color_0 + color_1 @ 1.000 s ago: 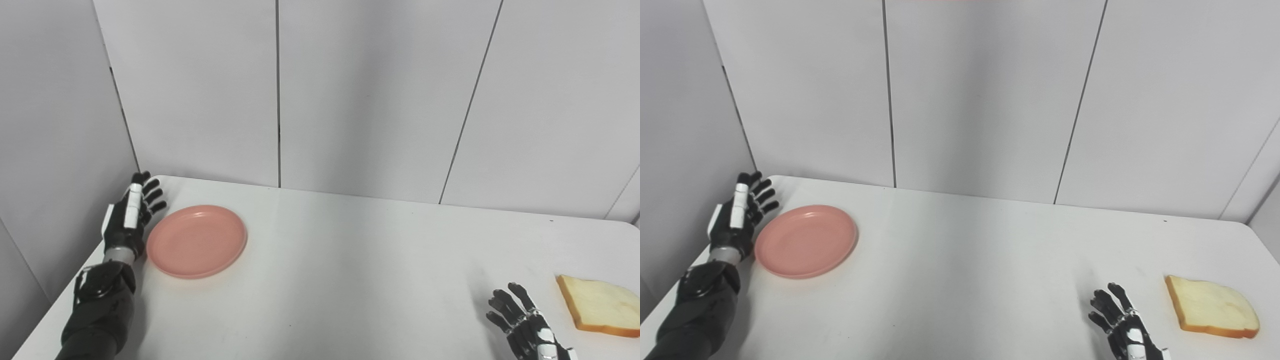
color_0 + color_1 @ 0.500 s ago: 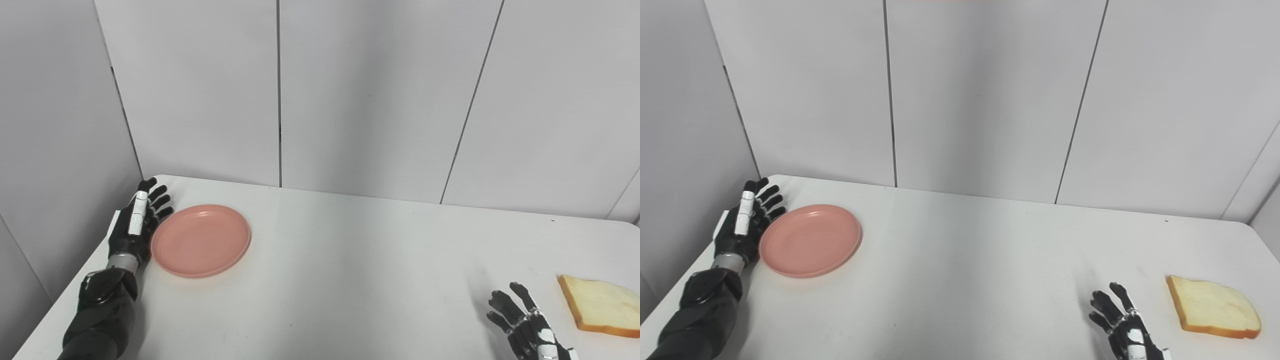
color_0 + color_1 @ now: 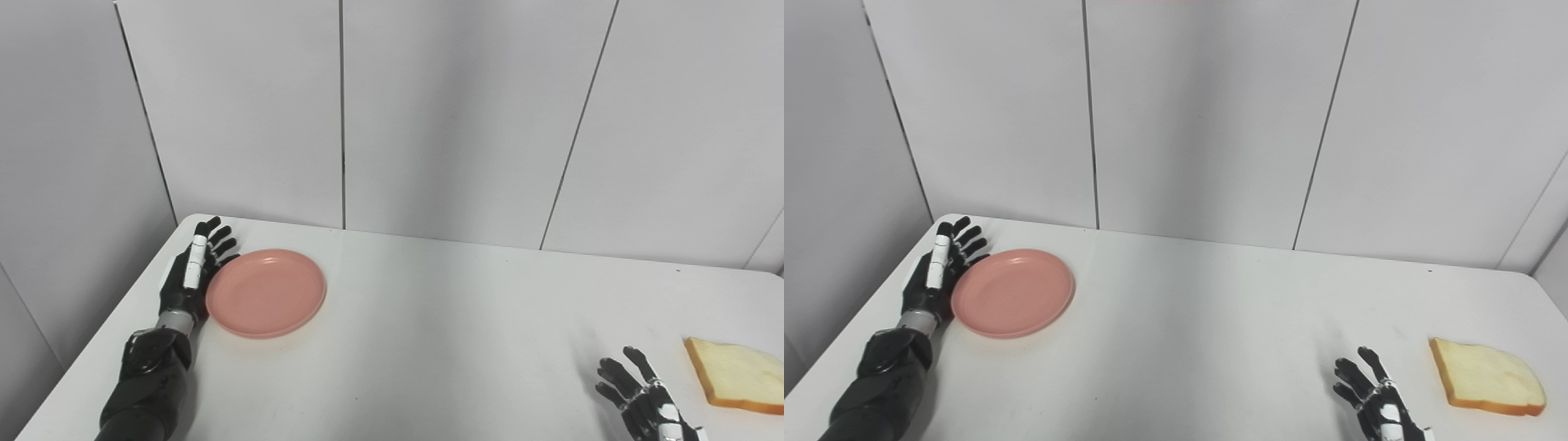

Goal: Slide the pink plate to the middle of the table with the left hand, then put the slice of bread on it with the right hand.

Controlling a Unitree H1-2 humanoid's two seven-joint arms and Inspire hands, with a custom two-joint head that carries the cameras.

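**Plate at the left, bread at the right**

We see the left robot hand (image 3: 191, 275) spread flat against the left rim of the pink plate (image 3: 266, 292), which sits on the table (image 3: 429, 318) towards its left end. The right robot hand (image 3: 1375, 401) rests spread near the slice of bread (image 3: 1486, 376), apart from it.

Plate and bread, placed by the hands
Plate (image 3: 266, 292) is set just right of left hand (image 3: 188, 278); bread (image 3: 737, 375) lies right of right hand (image 3: 643, 399).

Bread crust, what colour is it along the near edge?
Orange-brown on the bread, around a pale cream face; the right eye view shows it best.
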